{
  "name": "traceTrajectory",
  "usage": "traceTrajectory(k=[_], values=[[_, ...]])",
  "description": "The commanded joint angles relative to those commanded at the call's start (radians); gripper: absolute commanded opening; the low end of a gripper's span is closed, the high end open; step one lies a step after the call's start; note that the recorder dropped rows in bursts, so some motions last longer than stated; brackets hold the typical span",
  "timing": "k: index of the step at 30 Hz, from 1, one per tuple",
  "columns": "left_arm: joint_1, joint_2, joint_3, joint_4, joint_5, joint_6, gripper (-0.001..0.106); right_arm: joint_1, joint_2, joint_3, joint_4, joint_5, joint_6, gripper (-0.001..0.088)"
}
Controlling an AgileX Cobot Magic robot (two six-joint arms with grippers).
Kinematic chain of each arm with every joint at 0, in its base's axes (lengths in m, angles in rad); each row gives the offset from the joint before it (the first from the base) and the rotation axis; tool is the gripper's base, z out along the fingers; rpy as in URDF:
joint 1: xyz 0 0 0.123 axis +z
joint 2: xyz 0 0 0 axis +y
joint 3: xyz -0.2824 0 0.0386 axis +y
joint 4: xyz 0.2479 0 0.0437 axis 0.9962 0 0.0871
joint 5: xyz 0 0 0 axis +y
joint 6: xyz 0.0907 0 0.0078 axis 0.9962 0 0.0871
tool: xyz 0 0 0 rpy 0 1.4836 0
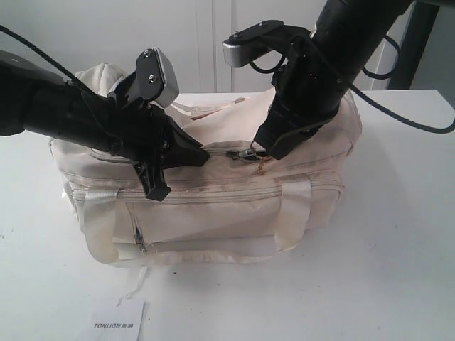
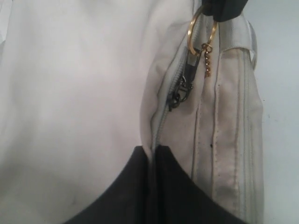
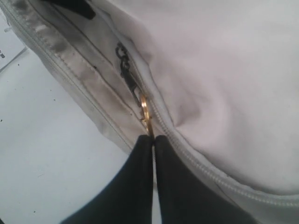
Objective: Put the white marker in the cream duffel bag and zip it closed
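The cream duffel bag (image 1: 213, 206) sits lengthwise in the middle of the white tabletop (image 1: 384, 270), front pocket and shiny straps facing the exterior camera, and both arms are on its top seam.

The left arm reaches in from the left edge, forearm almost level and dipping slightly, wrist turned so the left gripper (image 1: 202, 156) points along the zipper line. Its jaws are pressed together, and the wrist view shows them resting against the cream fabric right at the zipper tape. That is only a touch on the bag itself.

Over on the other side, the right arm drops in steeply from the top right, forearm slanted down and leftward, and the right gripper (image 1: 264, 150) meets the bag top near its middle. Its jaws are fully closed, and the gold pull ring (image 3: 145, 108) sits clamped at their tips, with the short gold chain hanging below. The ring leads to the dark zipper slider (image 2: 180, 91), which lies between the two grippers, close to both.

Between the left jaws and the slider, the zipper teeth look meshed. The two sets of jaws stand near each other, not touching.

A white TONLION card (image 1: 117, 323) lies on the tabletop in front of the bag.
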Motion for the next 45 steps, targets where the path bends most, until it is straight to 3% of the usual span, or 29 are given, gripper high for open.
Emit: traceTrajectory(k=[10, 38, 45], values=[[0.0, -0.002, 0.0, 0.0, 0.0, 0.0, 0.0, -0.029, 0.0, 0.0, -0.026, 0.0, 0.0, 0.0], [0.0, -0.034, 0.0, 0.0, 0.017, -0.004, 0.0, -0.031, 0.0, 0.0, -0.113, 0.0, 0.0, 0.0], [0.0, -0.034, 0.0, 0.0, 0.027, -0.012, 0.0, -0.073, 0.0, 0.0, -0.109, 0.0, 0.0, 0.0]])
